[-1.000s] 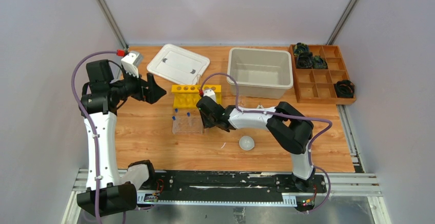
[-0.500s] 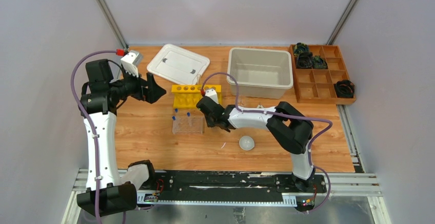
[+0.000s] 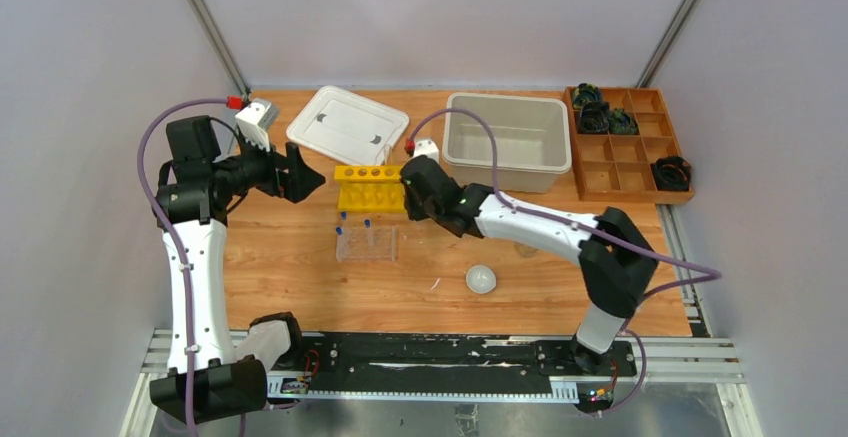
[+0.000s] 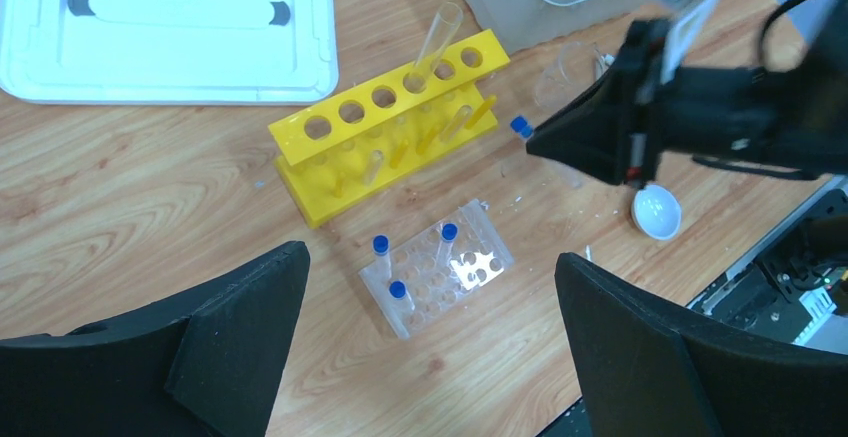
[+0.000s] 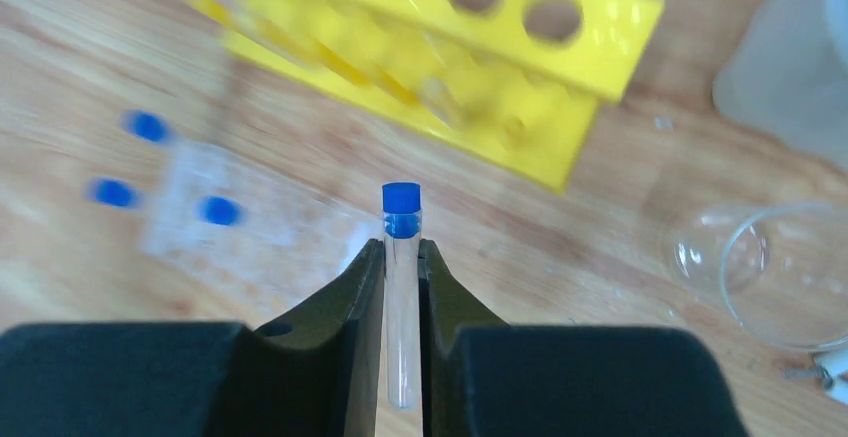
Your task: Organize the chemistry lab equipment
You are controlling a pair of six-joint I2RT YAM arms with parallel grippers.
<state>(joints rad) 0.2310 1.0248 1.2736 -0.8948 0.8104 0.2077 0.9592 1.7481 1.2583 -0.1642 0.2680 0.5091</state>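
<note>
My right gripper point(image 5: 402, 249) is shut on a clear blue-capped tube point(image 5: 401, 209) and holds it upright above the table, just right of the clear rack point(image 3: 366, 244) and in front of the yellow rack's point(image 3: 375, 185) right end. The clear rack point(image 4: 437, 277) holds three blue-capped tubes. The yellow rack point(image 4: 390, 147) holds a long clear tube point(image 4: 437, 42). A clear glass vessel point(image 5: 760, 267) lies to the right. A small white round dish point(image 3: 481, 279) sits nearer the front. My left gripper point(image 3: 300, 175) hangs open high left of the racks. I cannot make out the white triangle.
A white lid point(image 3: 347, 125) lies flat at the back left. A beige bin point(image 3: 507, 142) stands at the back, to the right of the yellow rack. A brown wooden compartment tray point(image 3: 625, 142) with black parts sits at the back right.
My right gripper has risen and moved back from beside the clear rack to the yellow rack's right end, with the tube in it. The left arm has not moved.
</note>
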